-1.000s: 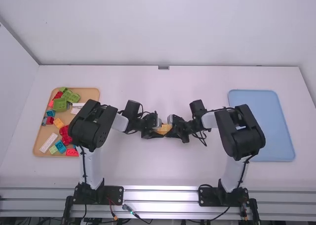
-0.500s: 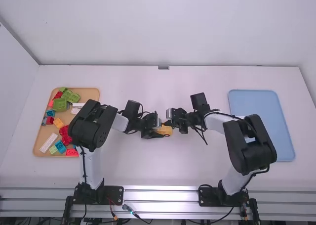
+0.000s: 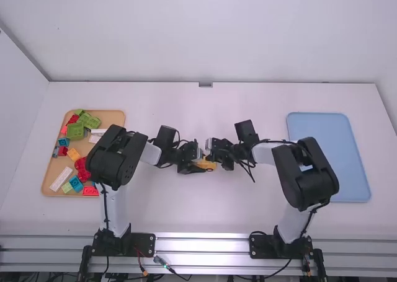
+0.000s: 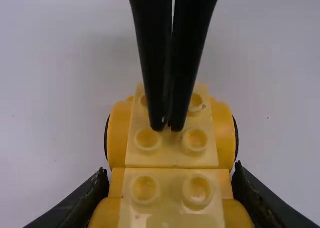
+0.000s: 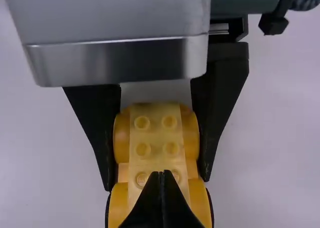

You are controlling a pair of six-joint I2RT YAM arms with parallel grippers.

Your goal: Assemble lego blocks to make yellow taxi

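Note:
My left gripper (image 3: 196, 167) is at mid-table in the high view, with the yellow block car (image 3: 210, 165) between its fingers. In the left wrist view the left gripper (image 4: 171, 190) grips the near end of the car (image 4: 172, 155), which has orange-yellow wheel pieces on both sides and studs on top. The right gripper (image 3: 211, 150) is close above the car's right part. In the right wrist view the right gripper (image 5: 161, 174) has its fingertips together over the car's studded top (image 5: 156, 140). I cannot tell whether they touch it.
On the left, a tan tray (image 3: 115, 116) holds loose red, green, blue, white and orange blocks. A light blue tray (image 3: 329, 158) lies on the right, partly behind the right arm. White table (image 3: 205, 214) surrounds both grippers.
The right gripper first drew back rightward and away from the camera, off the car's right end, then came slightly left again over it. My left arm and the car have stayed in place.

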